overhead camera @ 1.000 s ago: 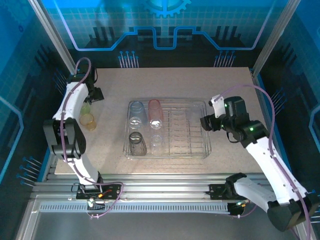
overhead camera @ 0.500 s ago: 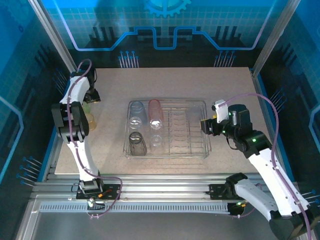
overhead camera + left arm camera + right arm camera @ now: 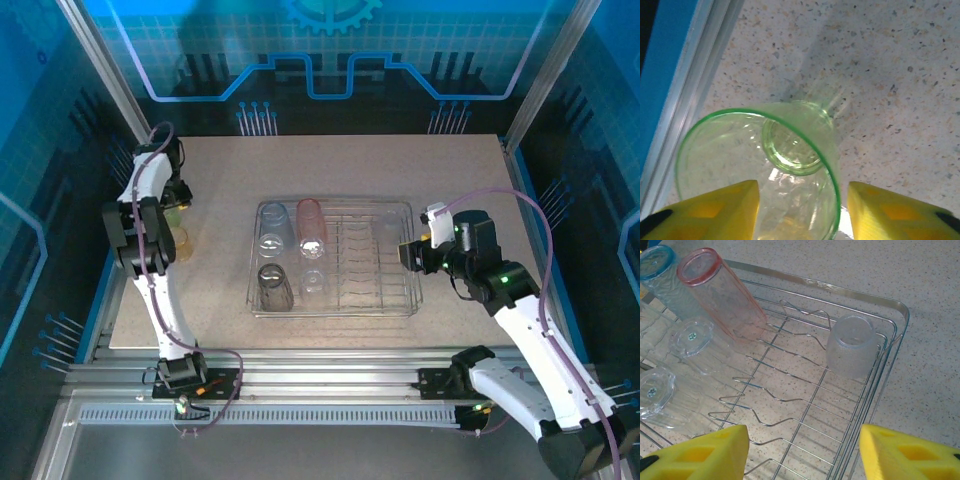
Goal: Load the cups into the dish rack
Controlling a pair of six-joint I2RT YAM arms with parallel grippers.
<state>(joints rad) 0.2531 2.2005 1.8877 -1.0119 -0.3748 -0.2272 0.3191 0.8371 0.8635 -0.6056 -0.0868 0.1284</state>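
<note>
A yellow-green cup (image 3: 790,150) sits on the table between my left gripper's yellow fingers (image 3: 715,210), its open mouth facing the camera. My left gripper (image 3: 802,200) is open around it: the left finger reaches over its mouth and a thin gap remains on the right. From above, that gripper (image 3: 172,205) is at the table's far left, with an amber cup (image 3: 178,240) just nearer. The dish rack (image 3: 340,203) holds several cups, among them blue (image 3: 670,280), pink (image 3: 722,295) and a frosted clear one (image 3: 851,345). My right gripper (image 3: 802,450) hangs open over the rack's right end, holding nothing.
A smoky grey cup (image 3: 274,287) stands in the rack's near left corner. The table's left edge rail (image 3: 685,100) runs close beside the green cup. Bare wire tines (image 3: 790,390) fill the rack's right half under my right gripper.
My left gripper's jaws have narrowed round the yellow-green cup, and the left arm has swung in over it. The right arm has dropped slightly toward the rack's right edge.
</note>
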